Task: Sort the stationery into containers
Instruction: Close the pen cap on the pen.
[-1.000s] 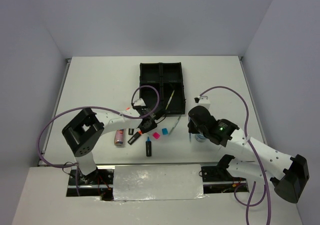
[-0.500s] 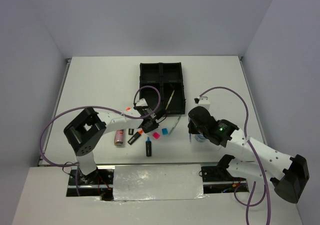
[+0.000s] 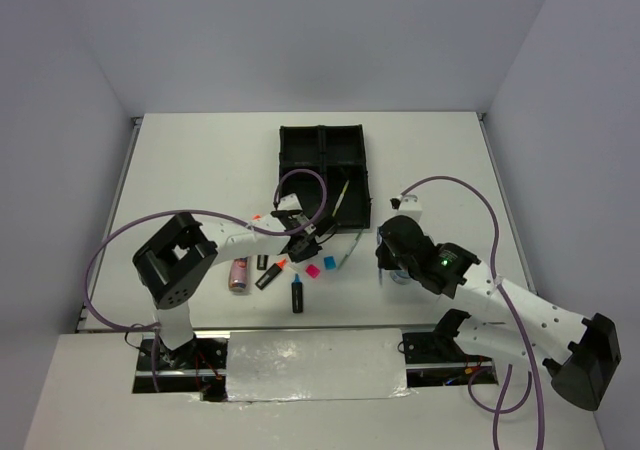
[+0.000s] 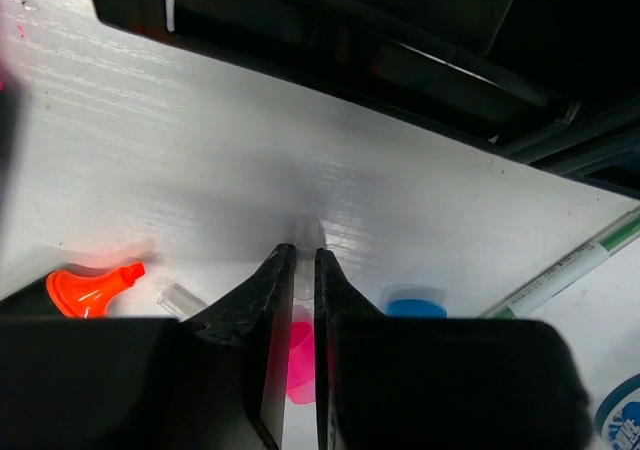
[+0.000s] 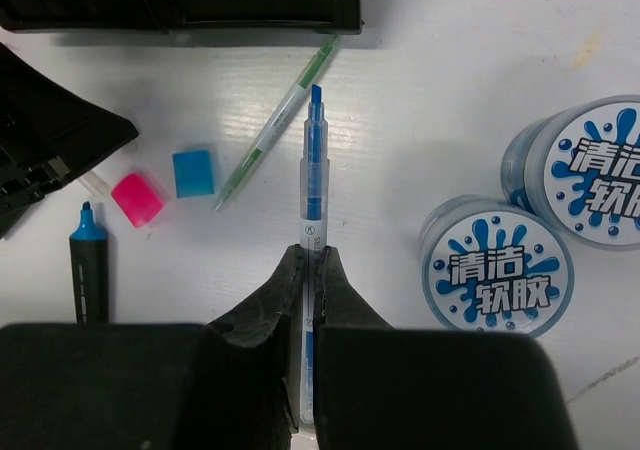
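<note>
White worktop (image 3: 200, 170) with pale walls on three sides. The black four-compartment tray (image 3: 322, 160) sits at the middle of the far half. A thin pale pen (image 3: 341, 198) slants in its near right compartment.

Loose stationery lies on the worktop just before the tray's near edge, between the two arms.

Left hand (image 4: 303, 262): low over the worktop, close to the tray's near wall. Its fingers are almost together, and a thin clear sliver shows in the slit; what it is cannot be told. The pink square (image 4: 300, 355) lies under the fingers, partly hidden. The blue square (image 4: 415, 302) is just right of them. An orange-capped highlighter (image 4: 90, 288) is on the left.

Right hand (image 5: 311, 258): clamped on a thin blue pen (image 5: 314, 170), tip pointing toward the tray. Two clear tubs with blue-white lids (image 5: 497, 263) stand side by side on the worktop to its right. A green-white pen (image 5: 275, 125) lies slanted, its far end near the tray wall. A blue-capped highlighter (image 5: 88, 260) lies to the left.

The pink tube (image 3: 238, 274) lies furthest left of the group.
</note>
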Controlling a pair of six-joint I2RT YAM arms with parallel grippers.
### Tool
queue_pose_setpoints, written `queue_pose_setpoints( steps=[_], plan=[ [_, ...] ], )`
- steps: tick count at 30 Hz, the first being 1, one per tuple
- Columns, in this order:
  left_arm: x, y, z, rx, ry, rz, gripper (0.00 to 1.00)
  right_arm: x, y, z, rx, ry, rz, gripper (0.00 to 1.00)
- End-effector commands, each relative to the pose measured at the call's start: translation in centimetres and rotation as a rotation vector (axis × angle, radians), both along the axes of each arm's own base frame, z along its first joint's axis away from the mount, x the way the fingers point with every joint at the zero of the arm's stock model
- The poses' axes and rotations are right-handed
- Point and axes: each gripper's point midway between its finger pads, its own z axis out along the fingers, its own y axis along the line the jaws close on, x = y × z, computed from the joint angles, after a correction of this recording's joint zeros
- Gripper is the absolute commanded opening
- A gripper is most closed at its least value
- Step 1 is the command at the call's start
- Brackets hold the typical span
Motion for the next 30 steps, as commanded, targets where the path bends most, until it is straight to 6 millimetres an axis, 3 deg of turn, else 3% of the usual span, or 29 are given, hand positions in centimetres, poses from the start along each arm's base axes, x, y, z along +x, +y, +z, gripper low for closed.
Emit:
queue_pose_setpoints(
  steps=[1, 6, 10, 15, 18, 19, 20, 21, 22, 23, 24, 26, 27, 29, 30],
  plan=[
    [-1.7, 0.5, -1.6, 0.032, 0.076, -0.052, 0.0, 0.7, 1.0, 1.7, 0.054, -0.057, 0.016, 0.0],
    [-0.8, 0.4, 1.5, 0.018, 0.007, -0.068, 0.0, 0.6, 1.6, 2.4, 0.103, -0.082, 0.04, 0.0],
    [0.5, 0.3, 6.4, -0.039, -0.128, -0.075, 0.0, 0.6, 1.7, 2.7, 0.109, -0.098, 0.051, 0.0],
    [1.4, -0.3, 10.4, -0.1, -0.237, -0.117, 0.0, 1.0, 2.5, 3.0, 0.126, -0.116, 0.08, 0.0],
    [1.4, -0.4, 12.0, -0.129, -0.282, -0.159, 0.0, 0.5, 5.1, 3.8, 0.221, -0.16, 0.222, 0.0],
    [1.4, -0.7, 13.5, -0.168, -0.325, -0.183, 0.0, 0.1, 5.8, 4.6, 0.262, -0.193, 0.276, 0.0],
    [1.8, -1.5, 15.0, -0.208, -0.389, -0.225, 0.0, -1.1, 7.0, 4.3, 0.314, -0.18, 0.36, 0.0],
    [1.4, -1.7, 15.1, -0.233, -0.407, -0.263, 0.0, -1.1, 7.9, 5.6, 0.376, -0.232, 0.392, 0.0],
    [1.3, -1.7, 17.1, -0.262, -0.47, -0.305, 0.0, -1.5, 8.4, 6.4, 0.429, -0.252, 0.415, 0.0],
    [1.5, -2.1, 18.0, -0.303, -0.534, -0.327, 0.0, -2.2, 8.8, 5.8, 0.461, -0.242, 0.442, 0.0],
    [1.3, -2.5, 18.9, -0.334, -0.575, -0.367, 0.0, -2.0, 9.3, 7.0, 0.519, -0.293, 0.449, 0.0],
    [0.9, -2.3, 21.6, -0.391, -0.692, -0.407, 0.0, -2.4, 9.8, 6.1, 0.584, -0.27, 0.436, 0.0],
    [0.4, -1.9, 23.2, -0.418, -0.746, -0.423, 0.0, -2.3, 10.5, 6.9, 0.638, -0.294, 0.444, 0.0],
    [-0.2, -1.4, 23.6, -0.446, -0.789, -0.439, 0.0, -3.1, 11.3, 6.8, 0.67, -0.292, 0.47, 0.0],
    [-0.8, -1.5, 25.9, -0.502, -0.862, -0.462, 0.0, -2.9, 11.6, 7.5, 0.694, -0.321, 0.464, 0.0]
  ],
)
